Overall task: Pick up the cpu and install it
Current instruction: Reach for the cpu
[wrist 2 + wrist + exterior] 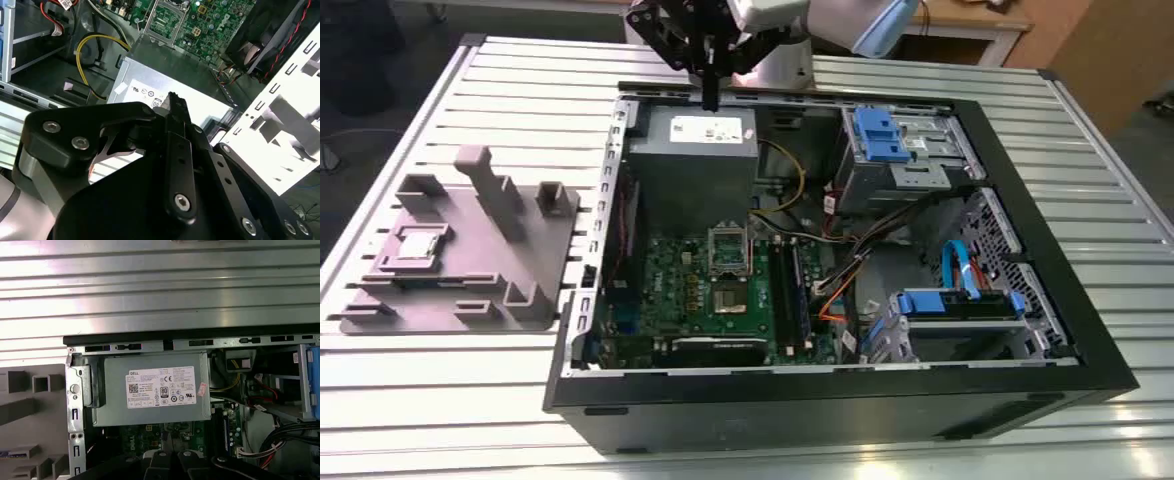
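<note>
The cpu (416, 244) looks like a small pale square lying flat in a recess of the grey plastic tray (454, 300), on the table at the exterior view's left, outside the computer case. My gripper (711, 98) hangs over the far rim of the open case, well away from the cpu, above the grey power supply box (694, 160). Its black fingers (175, 102) are shut together with nothing between them. The green motherboard (680, 280) lies inside the case, and its socket (727, 250) stands open in front of the power supply. In the first wrist view the gripper (166, 440) points at the power supply (155, 390).
The black case (1067, 330) has raised walls all round. Inside are blue drive brackets (881, 135), loose yellow, orange and black cables (834, 270), and memory slots (787, 285). The tray carries several upright posts (494, 195). The slatted metal table (520, 90) lies around both.
</note>
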`<state>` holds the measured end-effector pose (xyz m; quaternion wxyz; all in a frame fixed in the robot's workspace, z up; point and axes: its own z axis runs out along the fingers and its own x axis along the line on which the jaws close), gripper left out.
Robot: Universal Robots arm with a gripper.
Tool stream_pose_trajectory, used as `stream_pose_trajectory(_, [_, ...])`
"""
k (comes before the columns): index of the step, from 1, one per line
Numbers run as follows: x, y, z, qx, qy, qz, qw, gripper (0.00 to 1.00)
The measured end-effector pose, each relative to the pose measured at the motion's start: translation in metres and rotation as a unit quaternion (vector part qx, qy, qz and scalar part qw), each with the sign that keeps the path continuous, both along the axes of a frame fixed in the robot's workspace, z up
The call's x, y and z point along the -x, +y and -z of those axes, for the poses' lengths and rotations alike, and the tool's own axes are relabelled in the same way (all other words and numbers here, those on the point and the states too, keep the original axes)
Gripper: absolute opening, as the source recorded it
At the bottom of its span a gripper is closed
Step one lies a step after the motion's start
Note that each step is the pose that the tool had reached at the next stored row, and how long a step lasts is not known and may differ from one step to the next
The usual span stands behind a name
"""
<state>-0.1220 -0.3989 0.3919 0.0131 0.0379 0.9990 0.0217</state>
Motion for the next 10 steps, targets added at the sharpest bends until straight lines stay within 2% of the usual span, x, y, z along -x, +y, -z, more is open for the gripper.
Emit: stream_pose_trajectory(10, [0.0001,0.0,0.0005,0.0,0.0,0.0,1.0,0.1])
